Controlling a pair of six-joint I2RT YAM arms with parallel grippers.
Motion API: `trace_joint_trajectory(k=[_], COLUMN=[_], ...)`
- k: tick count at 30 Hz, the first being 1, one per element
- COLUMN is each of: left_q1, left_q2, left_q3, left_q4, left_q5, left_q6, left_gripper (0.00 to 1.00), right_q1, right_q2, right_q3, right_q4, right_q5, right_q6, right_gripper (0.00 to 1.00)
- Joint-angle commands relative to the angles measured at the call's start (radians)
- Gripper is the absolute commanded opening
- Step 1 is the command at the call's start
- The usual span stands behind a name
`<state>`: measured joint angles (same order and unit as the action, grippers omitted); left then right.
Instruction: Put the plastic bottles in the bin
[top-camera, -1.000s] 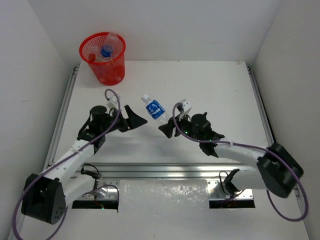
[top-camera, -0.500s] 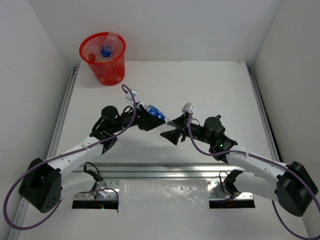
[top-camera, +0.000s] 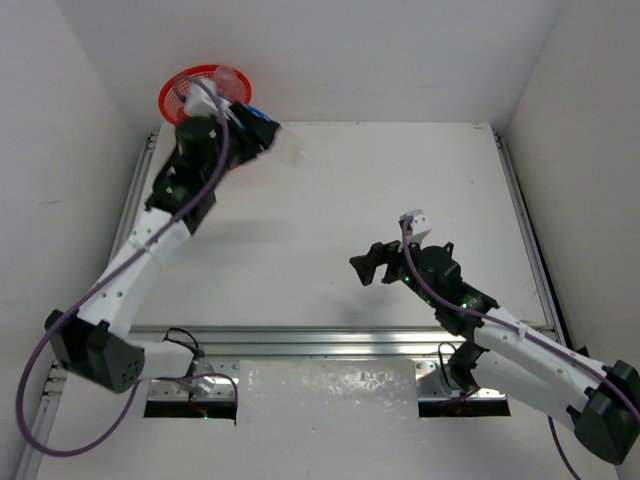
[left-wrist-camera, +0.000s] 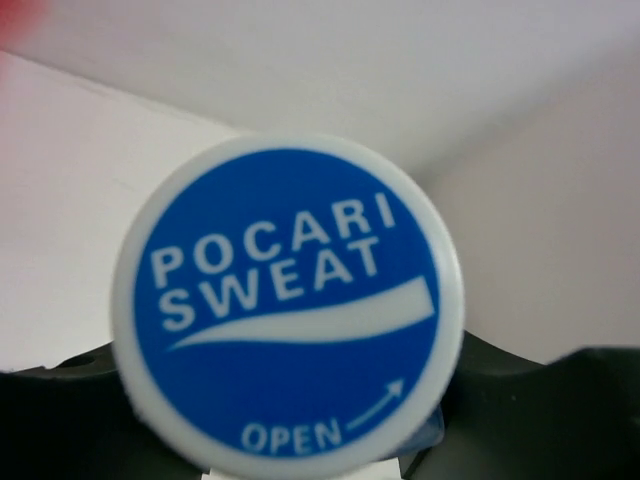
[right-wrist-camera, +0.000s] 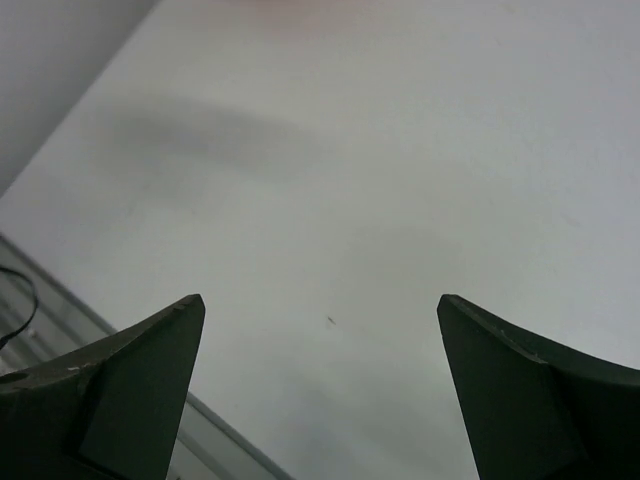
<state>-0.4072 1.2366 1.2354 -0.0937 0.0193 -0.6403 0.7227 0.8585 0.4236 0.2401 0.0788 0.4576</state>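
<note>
My left gripper (top-camera: 256, 128) is shut on a clear plastic bottle (top-camera: 287, 150) with a blue label, held in the air beside the red mesh bin (top-camera: 178, 88) at the far left corner. The bottle's clear base sticks out to the right of the fingers. In the left wrist view its blue and white cap (left-wrist-camera: 290, 305) fills the frame, with dark fingers (left-wrist-camera: 570, 400) behind it. Another bottle (top-camera: 226, 76) pokes up out of the bin. My right gripper (top-camera: 367, 268) (right-wrist-camera: 320, 305) is open and empty, well above the table, just right of its middle.
The left arm covers much of the bin's rim and front. White walls close in the table on the left, back and right. A metal rail (top-camera: 330, 338) runs along the near edge, with the arm bases below it.
The bottle passed from the right gripper to the left, which shut on it and swung up and left to the bin. The right gripper opened and drew back toward the near right.
</note>
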Motion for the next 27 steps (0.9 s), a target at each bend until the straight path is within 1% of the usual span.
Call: trace_joint_trajectory(k=[1,2,3,4,6,7,8,9,10,11,12,14,15,16,17,18,19,20,21,22,23,24,25,27], left_q1=[0.226,0.261,0.289,0.338,0.401,0.407,0.441,0.474,0.488,0.502,0.525,0.542,0.542,0.542,0.541,0.542,0.547,0.548,0.548,0.551,0.553,0.556,0.558,0.562], left_q2=[0.154,0.196,0.24,0.326,0.421,0.514,0.559,0.649,0.697,0.743,0.846,0.931,0.97,0.978,0.98,0.994,1.009,1.065,1.098,1.124,1.141,1.137,1.123,1.083], left_q3=[0.234,0.292,0.402,0.517,0.643,0.706,0.827,0.882,0.938,1.061,1.134,1.258,1.257,1.238,1.177,1.155,1.148,1.199,1.249,1.286,1.315,1.308,1.275,1.259], left_q4=[-0.274,-0.29,-0.294,-0.278,-0.258,-0.247,-0.241,-0.209,-0.193,-0.184,-0.184,-0.175,-0.125,-0.082,0.001,0.03,0.057,0.052,0.037,0.031,0.041,0.058,0.075,0.118], left_q5=[-0.312,-0.337,-0.354,-0.376,-0.38,-0.377,-0.381,-0.378,-0.371,-0.355,-0.343,-0.305,-0.3,-0.282,-0.272,-0.274,-0.221,-0.205,-0.193,-0.185,-0.174,-0.138,-0.124,-0.108], left_q6=[0.031,0.031,0.036,0.065,0.089,0.125,0.136,0.171,0.189,0.211,0.247,0.28,0.298,0.307,0.317,0.317,0.318,0.329,0.332,0.338,0.341,0.341,0.337,0.337], left_gripper=[0.0,0.0,0.0,0.0,0.0,0.0,0.0,0.0,0.0,0.0,0.0,0.0,0.01,0.07,0.11,0.16,0.3,0.36,0.45,0.58,0.66,0.83,0.9,1.0], right_q1=[0.001,0.0,0.0,0.001,0.001,0.001,0.001,0.003,0.003,0.003,0.004,0.004,0.004,0.006,0.004,0.006,0.004,0.004,0.004,0.004,0.004,0.006,0.006,0.006], right_q2=[-0.132,-0.133,-0.18,-0.225,-0.26,-0.277,-0.294,-0.327,-0.344,-0.363,-0.384,-0.446,-0.464,-0.492,-0.503,-0.512,-0.521,-0.523,-0.52,-0.504,-0.494,-0.48,-0.467,-0.42], right_q3=[-0.075,-0.098,-0.12,-0.162,-0.19,-0.198,-0.206,-0.21,-0.218,-0.224,-0.23,-0.237,-0.23,-0.212,-0.203,-0.197,-0.187,-0.183,-0.169,-0.16,-0.151,-0.134,-0.129,-0.123], right_q4=[-0.277,-0.277,-0.271,-0.268,-0.278,-0.294,-0.336,-0.357,-0.375,-0.413,-0.429,-0.487,-0.517,-0.545,-0.586,-0.602,-0.608,-0.611,-0.616,-0.619,-0.628,-0.63,-0.627,-0.608], right_q5=[0.205,0.176,0.142,0.087,0.047,0.015,0.006,-0.002,-0.014,-0.014,-0.019,-0.028,-0.022,-0.016,0.005,0.009,0.009,0.006,-0.002,-0.013,-0.019,-0.033,-0.042,-0.04], right_q6=[0.222,0.239,0.268,0.294,0.309,0.312,0.317,0.317,0.316,0.313,0.309,0.277,0.267,0.257,0.238,0.23,0.222,0.214,0.21,0.207,0.204,0.201,0.194,0.181], right_gripper=[0.99,0.99,0.99,0.99,0.99,0.99,0.99,0.99,0.99,0.99,0.99,0.99,0.99,0.99,0.99,0.99,0.99,0.99,0.99,0.99,0.99,0.99,0.99,0.99])
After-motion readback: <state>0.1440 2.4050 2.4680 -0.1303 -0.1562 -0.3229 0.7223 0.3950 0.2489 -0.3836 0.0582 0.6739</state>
